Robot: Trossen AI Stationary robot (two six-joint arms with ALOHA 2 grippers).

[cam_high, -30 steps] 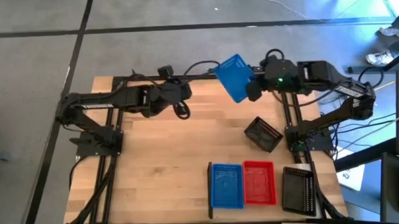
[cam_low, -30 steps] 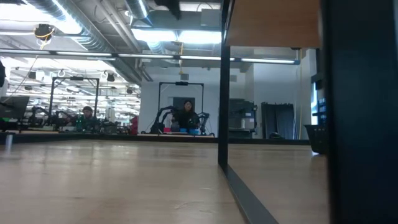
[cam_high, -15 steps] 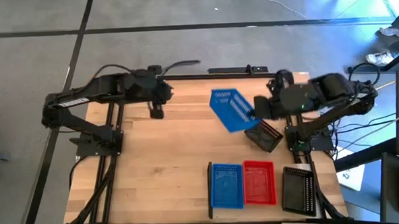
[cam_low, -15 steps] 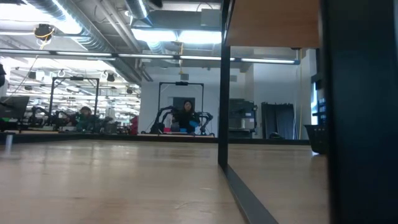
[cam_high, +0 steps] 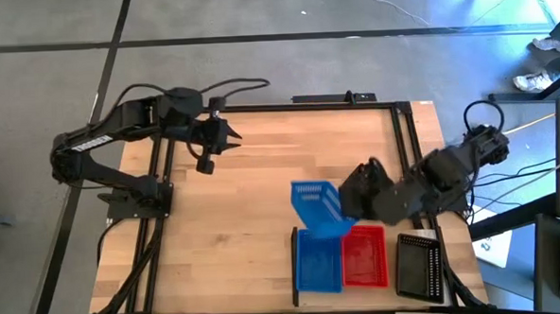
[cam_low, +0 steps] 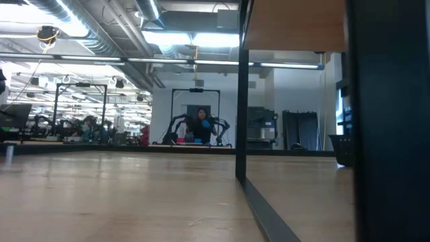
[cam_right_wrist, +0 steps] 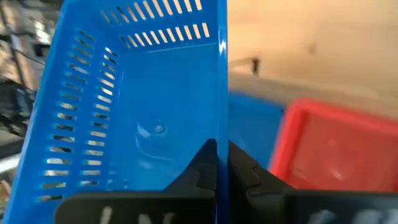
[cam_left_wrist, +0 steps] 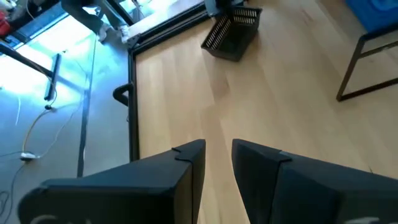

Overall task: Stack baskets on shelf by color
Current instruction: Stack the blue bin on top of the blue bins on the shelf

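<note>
My right gripper (cam_high: pixel 344 206) is shut on a blue basket (cam_high: pixel 315 207), which it holds tilted over a second blue basket (cam_high: pixel 318 261). That one rests flat on the shelf (cam_high: pixel 295 265), beside a red basket (cam_high: pixel 363 257) and a black basket (cam_high: pixel 419 266). Whether the two blue baskets touch, I cannot tell. A loose black basket (cam_left_wrist: pixel 232 31) stands upright on the table; in the high view my right arm covers it. My left gripper (cam_high: pixel 218 145) hovers open at the table's far left with nothing between its fingers (cam_left_wrist: pixel 186 162). My right gripper pinches the rim of one side wall (cam_right_wrist: pixel 222 118) of the blue basket, one finger (cam_right_wrist: pixel 208 163) inside the basket and the other outside. The fingers slant down from the table's right side. The basket is tilted, its open side turned toward the wrist camera.
Bare wood table (cam_high: pixel 236 235) spreads between the two arms, to the left of the shelf. Black frame rails (cam_high: pixel 160 228) run along the table's left and far edges. In the low view the shelf panel (cam_low: pixel 295 23) stands raised on a black post (cam_low: pixel 242 101).
My right gripper has carried the blue basket from the table's far edge toward the near edge, rolling its wrist, so the basket now hangs tilted over the blue one on the shelf. My left gripper has drawn back toward the table's left edge and turned.
</note>
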